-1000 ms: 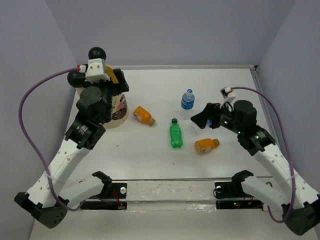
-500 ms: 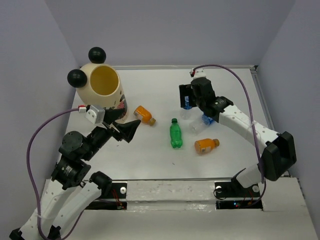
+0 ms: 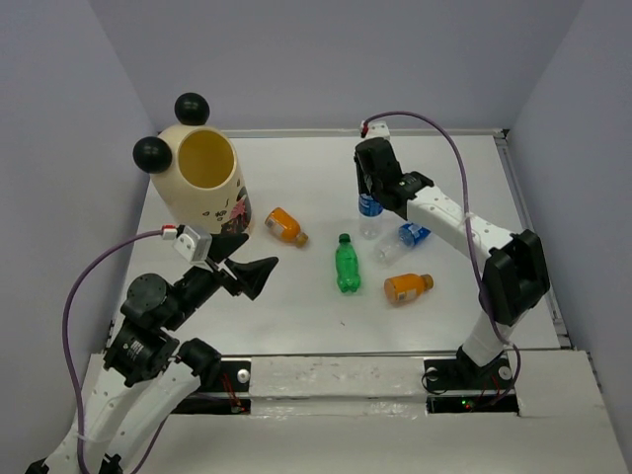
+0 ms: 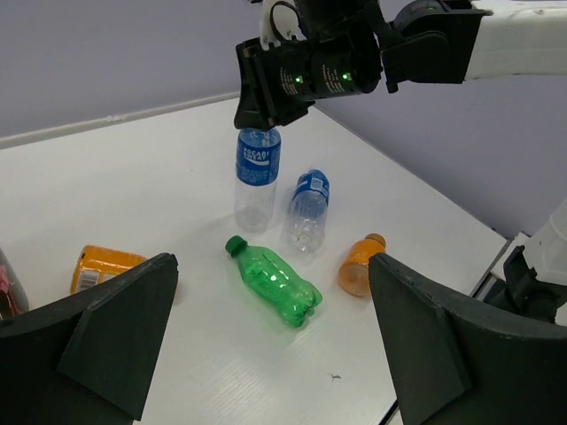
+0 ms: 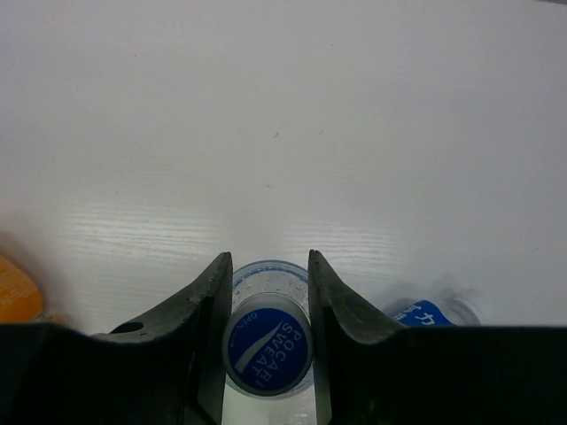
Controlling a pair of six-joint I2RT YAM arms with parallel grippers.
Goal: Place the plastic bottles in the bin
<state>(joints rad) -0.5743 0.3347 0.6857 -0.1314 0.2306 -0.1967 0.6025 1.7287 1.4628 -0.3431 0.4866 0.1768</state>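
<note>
The right end effector (image 5: pixel 268 266) is clenched on the upright bottle (image 5: pixel 266 341). Its fingers press both sides just below the blue cap, with no gap showing in the wrist view. The grip is high and narrow, so the bottle will likely swing. It is best to lift straight up and slowly until the base clears the lying clear bottle (image 3: pixel 403 240) just beside it. The carry should then go high enough to pass the rim and black ears of the bin (image 3: pixel 193 202), with release only over the mouth.

The bin stands at the far left of the desk (image 3: pixel 296 168), well apart from this bottle. The green bottle (image 3: pixel 346 265) and two orange bottles (image 3: pixel 284 227) (image 3: pixel 408 287) lie between and nearer.

The right arm reaches far forward, wrist pitched so the fingers slant downward. The left end effector (image 3: pixel 252 262) is released wide and empty. It is held high over the near left, its arm folded back.
</note>
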